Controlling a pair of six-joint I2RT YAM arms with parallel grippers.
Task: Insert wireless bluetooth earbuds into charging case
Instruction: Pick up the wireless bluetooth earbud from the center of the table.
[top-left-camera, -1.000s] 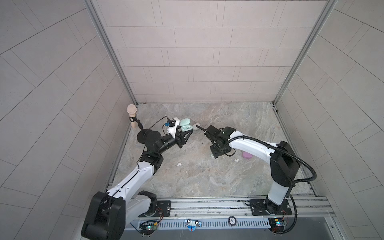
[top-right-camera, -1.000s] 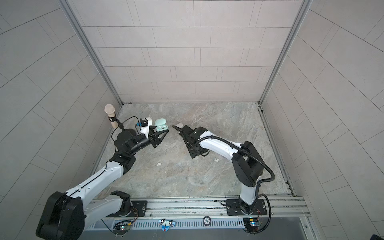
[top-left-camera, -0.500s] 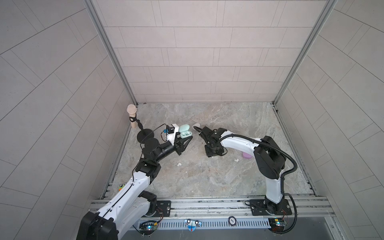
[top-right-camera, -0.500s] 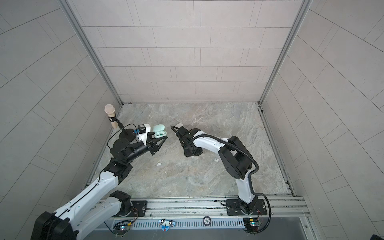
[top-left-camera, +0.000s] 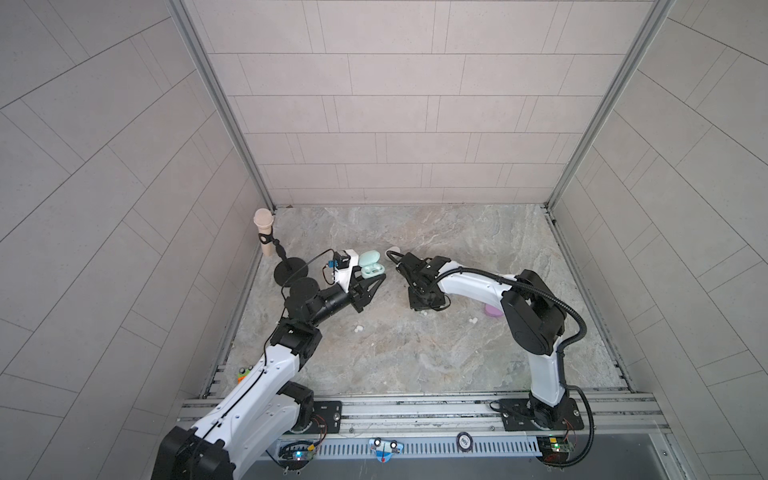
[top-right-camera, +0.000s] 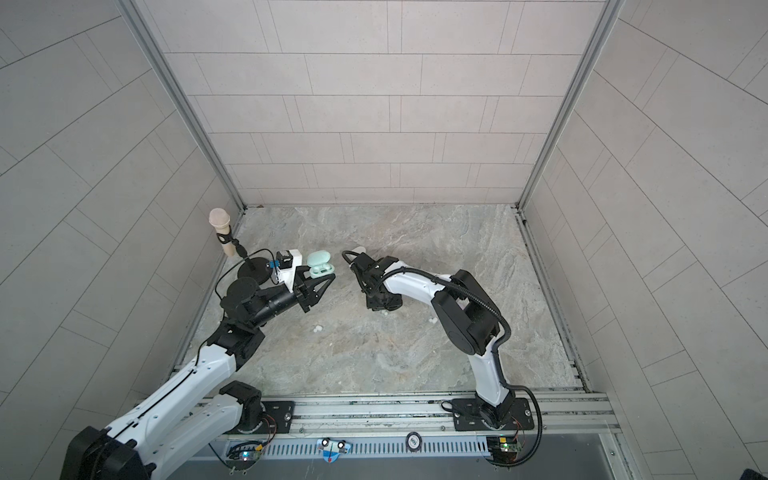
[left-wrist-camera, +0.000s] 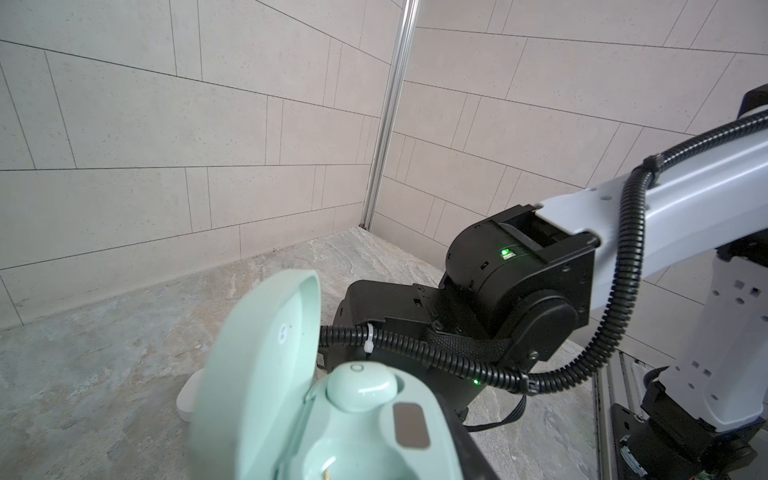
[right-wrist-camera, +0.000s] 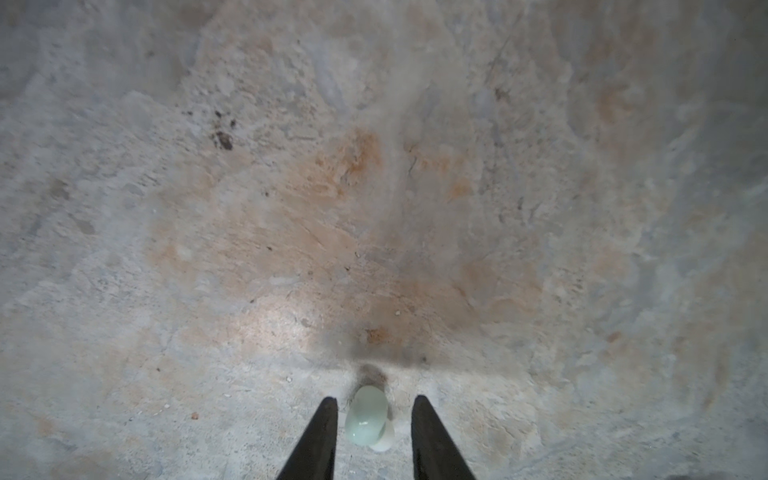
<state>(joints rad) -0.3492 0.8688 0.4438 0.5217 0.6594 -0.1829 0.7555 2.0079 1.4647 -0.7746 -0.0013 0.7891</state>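
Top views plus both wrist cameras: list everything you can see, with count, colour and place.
table: one, marbled grey
mint charging case: one, mint green, lid open, held by the left gripper
mint earbuds: two, mint green; one seated in that case, the other on the table between the right gripper fingers
white case: one, white, just beyond the right gripper
lilac case: one, lilac, table's right side, partly hidden
loose earbuds: at least two, whitish, apart on the table
microphone: one, beige on black stand, far left
left gripper: black, shut on the case
right gripper: black, open around an earbud
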